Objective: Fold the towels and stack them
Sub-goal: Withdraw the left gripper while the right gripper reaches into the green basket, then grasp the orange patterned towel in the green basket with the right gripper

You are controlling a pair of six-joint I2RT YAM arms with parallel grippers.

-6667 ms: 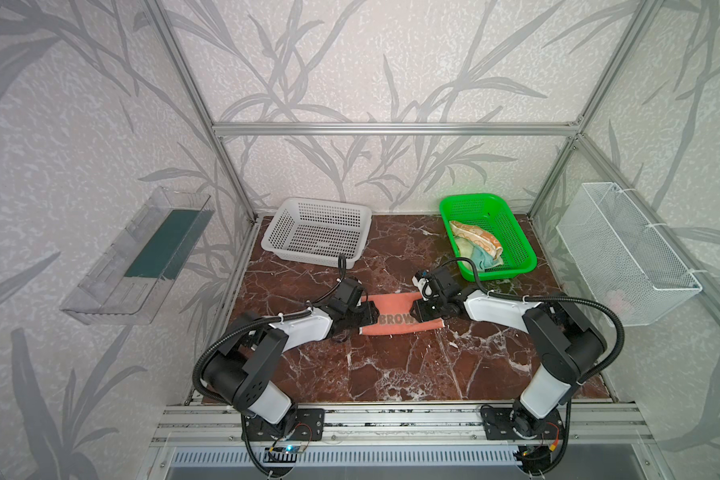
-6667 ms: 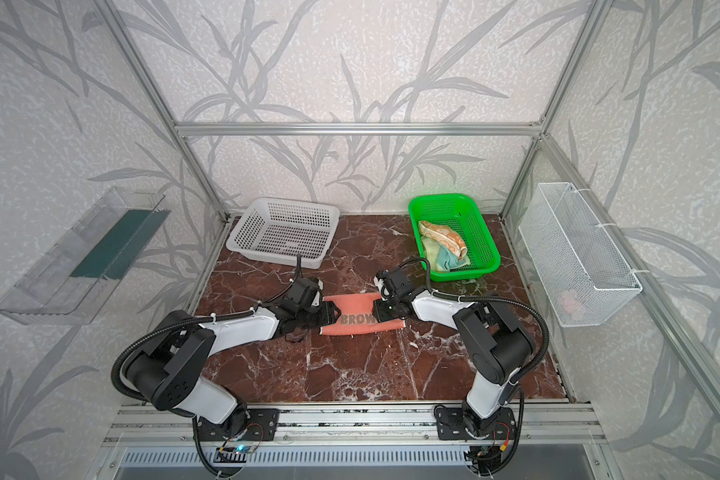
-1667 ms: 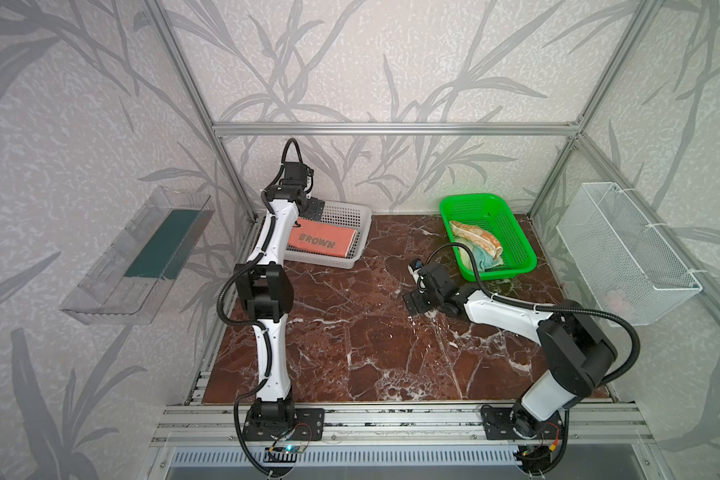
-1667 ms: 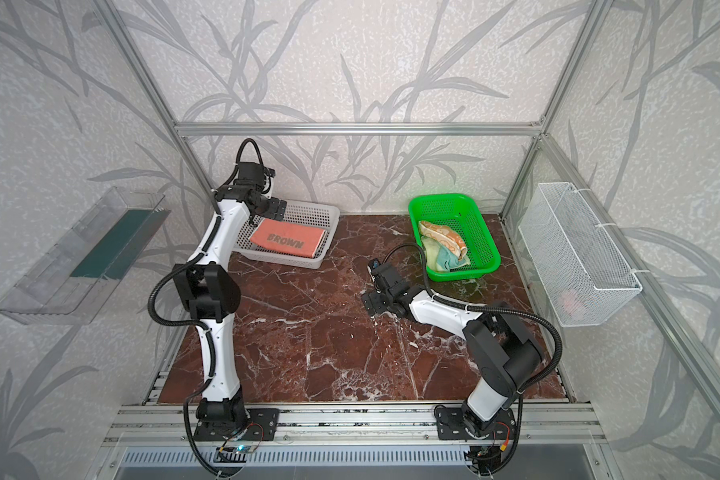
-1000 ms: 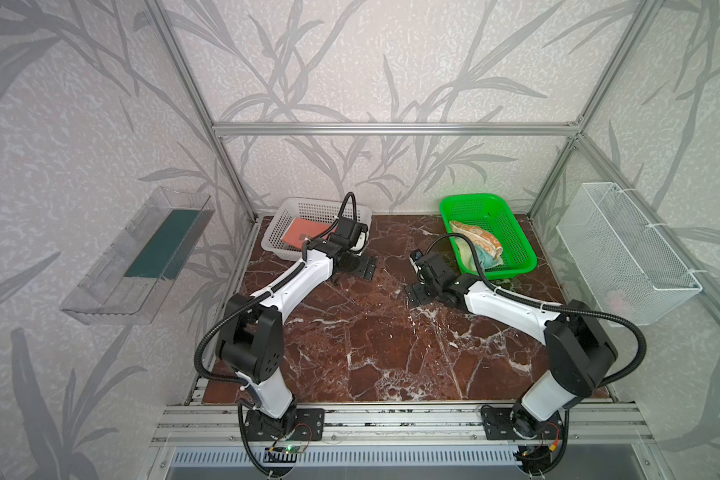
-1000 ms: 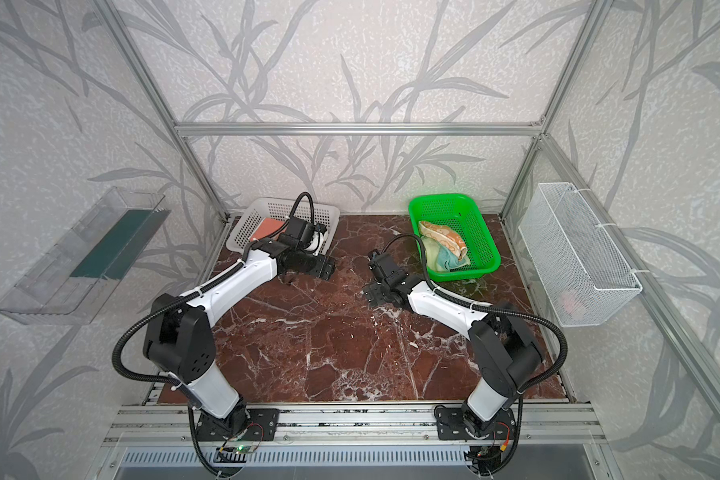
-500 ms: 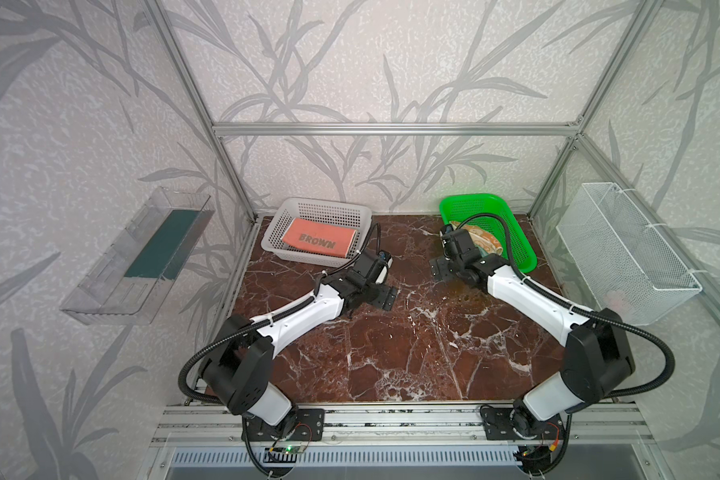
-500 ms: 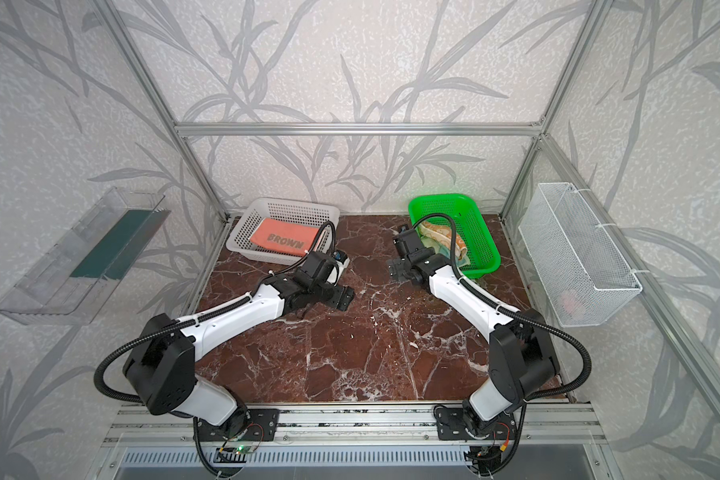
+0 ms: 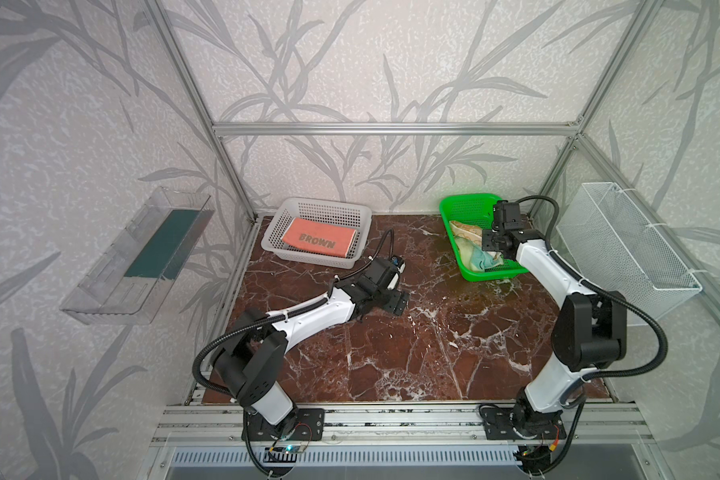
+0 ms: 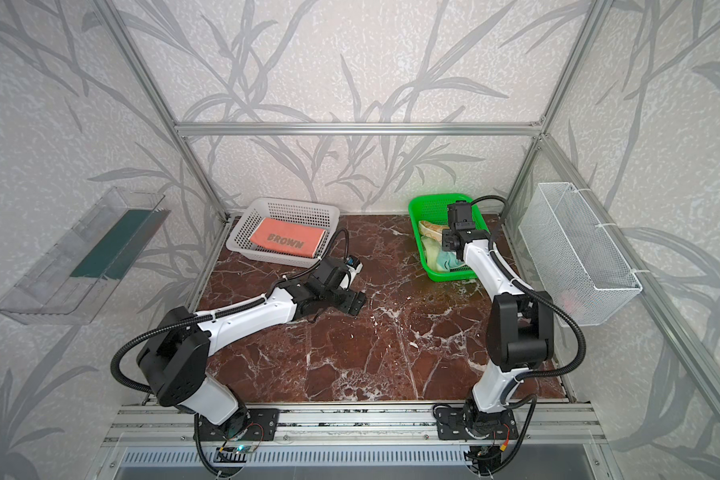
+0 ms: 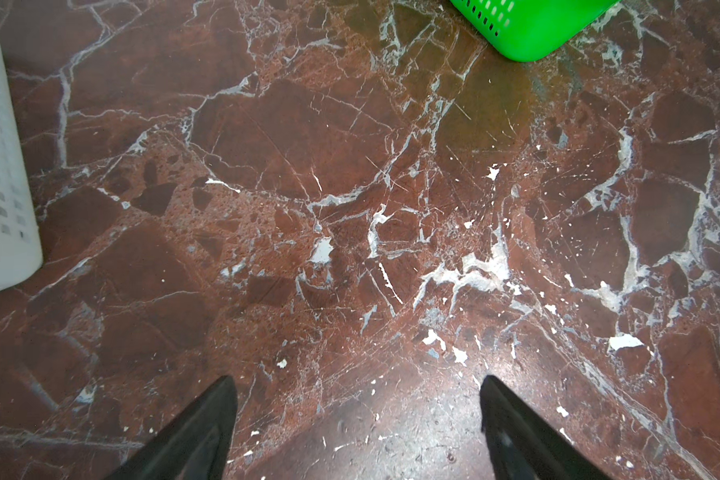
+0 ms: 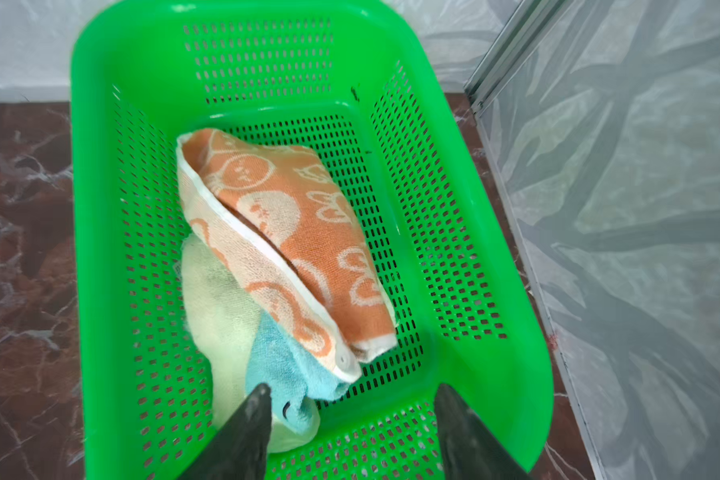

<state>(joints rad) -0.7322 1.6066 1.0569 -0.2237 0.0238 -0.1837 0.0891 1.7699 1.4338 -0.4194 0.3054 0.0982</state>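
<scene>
Pink towel (image 9: 319,242) lies folded in white basket (image 9: 325,211); orange towel (image 12: 292,232) and yellow towel (image 12: 221,299) crumpled in green basket (image 12: 113,208); right gripper (image 12: 353,387) partly spread over them, empty; left gripper (image 11: 357,379) wide apart over table (image 11: 350,166), empty

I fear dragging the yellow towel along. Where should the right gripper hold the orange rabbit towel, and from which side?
Probably the white-hemmed corner of the orange towel nearest the right gripper, taken from above. It lies on top of the pale yellow towel with its edge free, and the green basket walls block a sideways approach.
</scene>
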